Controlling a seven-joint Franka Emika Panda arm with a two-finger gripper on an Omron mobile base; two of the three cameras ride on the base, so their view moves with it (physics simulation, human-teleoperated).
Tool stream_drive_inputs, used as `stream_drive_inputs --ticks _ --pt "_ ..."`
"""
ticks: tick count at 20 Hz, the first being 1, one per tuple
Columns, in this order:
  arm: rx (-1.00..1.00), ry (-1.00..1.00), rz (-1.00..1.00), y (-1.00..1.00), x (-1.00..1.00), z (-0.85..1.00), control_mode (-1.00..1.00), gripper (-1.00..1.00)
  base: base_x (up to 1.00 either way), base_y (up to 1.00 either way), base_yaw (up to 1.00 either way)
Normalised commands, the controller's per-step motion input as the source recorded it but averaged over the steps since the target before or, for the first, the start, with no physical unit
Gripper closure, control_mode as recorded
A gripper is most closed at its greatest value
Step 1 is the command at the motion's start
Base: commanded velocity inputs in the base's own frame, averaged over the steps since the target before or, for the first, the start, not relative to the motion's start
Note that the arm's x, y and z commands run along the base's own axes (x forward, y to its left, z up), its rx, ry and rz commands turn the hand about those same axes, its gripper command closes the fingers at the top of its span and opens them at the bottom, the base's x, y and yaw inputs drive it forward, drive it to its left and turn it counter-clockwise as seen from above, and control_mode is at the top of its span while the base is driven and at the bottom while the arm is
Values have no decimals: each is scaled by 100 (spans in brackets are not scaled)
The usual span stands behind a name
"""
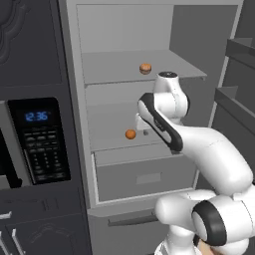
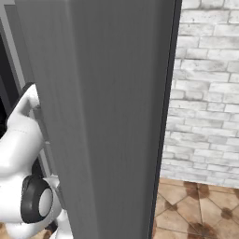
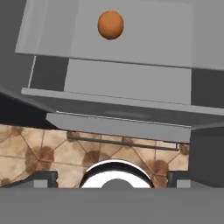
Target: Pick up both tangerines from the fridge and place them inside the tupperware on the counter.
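A: Two tangerines, both inside the fridge. Bright orange tangerine sits on the middle shelf, toward its front edge. Duller brownish tangerine is on the upper shelf, right of centre.

B: Anything else in there?

A: Drawer under the middle shelf, front pulled out a bit past the shelf edge; can't see its inside. Interior's pale grey, shelves flat grey.

B: How do the fruits look?

A: Small round balls, smooth. Upper one has a darker band across it, lower one's evenly bright. In the hand view the bright one shows near the top, resting on the grey shelf, w/ the drawer front lower in that picture and brown tiled floor past it.

B: Gripper?

A: Gripper is just right of the bright tangerine in the left base view, near it but not touching as far as I can tell. Fingers stand wide apart: in the hand view the two tips sit at far left and far right of the bottom edge, nothing gripped between them.

B: Surroundings?

A: Black microwave w/ blue clock left of the fridge. Right base view: open fridge door up close, white brick wall beyond it.
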Motion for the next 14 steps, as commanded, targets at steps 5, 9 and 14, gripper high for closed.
stream_drive_inputs --ticks 5,9,14 --pt "0 -19 0 3 32 -14 -100 -100 0 0 0" --pt "1 -1 0 0 53 -14 -100 -100 0 0 0" --pt "1 0 0 0 57 -17 -100 -100 0 0 0"
